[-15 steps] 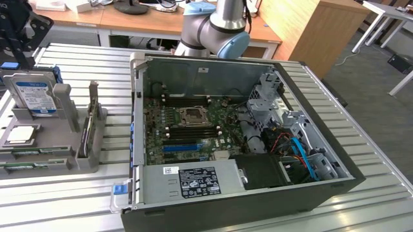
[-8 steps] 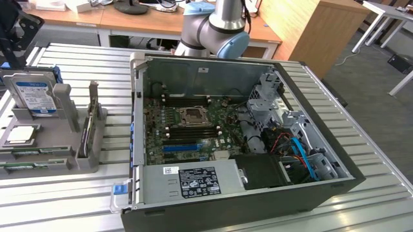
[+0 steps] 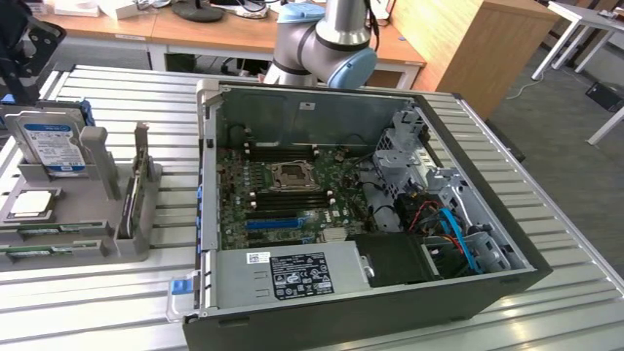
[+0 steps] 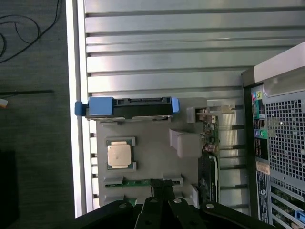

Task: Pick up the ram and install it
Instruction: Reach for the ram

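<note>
Wrist view: closed end effector (image 4: pixel 161 192) above ram (image 4: pixel 136 182).

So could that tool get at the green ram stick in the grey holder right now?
Probably yes: the tool hangs right over the ram, which lies exposed in its slot on the grey holder, nothing covering it. The tool is shut, though, so it cannot grasp as it stands.

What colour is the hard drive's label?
The hard drive's label is blue and white, clearest in the exterior view.
</note>
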Controlling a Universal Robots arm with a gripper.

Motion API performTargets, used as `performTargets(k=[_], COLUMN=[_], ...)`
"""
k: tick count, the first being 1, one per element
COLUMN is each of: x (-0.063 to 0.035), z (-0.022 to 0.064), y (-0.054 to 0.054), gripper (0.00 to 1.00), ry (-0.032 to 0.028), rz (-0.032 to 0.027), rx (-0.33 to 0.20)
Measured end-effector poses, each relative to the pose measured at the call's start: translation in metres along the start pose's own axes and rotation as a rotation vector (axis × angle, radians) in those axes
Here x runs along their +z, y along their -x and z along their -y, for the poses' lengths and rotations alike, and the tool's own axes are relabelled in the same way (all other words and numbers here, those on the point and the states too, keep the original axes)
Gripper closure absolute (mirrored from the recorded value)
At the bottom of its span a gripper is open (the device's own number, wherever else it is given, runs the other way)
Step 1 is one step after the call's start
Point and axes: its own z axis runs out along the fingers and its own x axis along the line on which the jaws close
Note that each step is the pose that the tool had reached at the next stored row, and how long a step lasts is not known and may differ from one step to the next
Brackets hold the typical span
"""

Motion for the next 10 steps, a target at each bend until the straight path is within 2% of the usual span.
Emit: performTargets(k=[10], x=[-0.0005], z=[0.012], y=[0.0], gripper=[0.89], ry=[0.0001], rz=[0.0001], rx=[0.0])
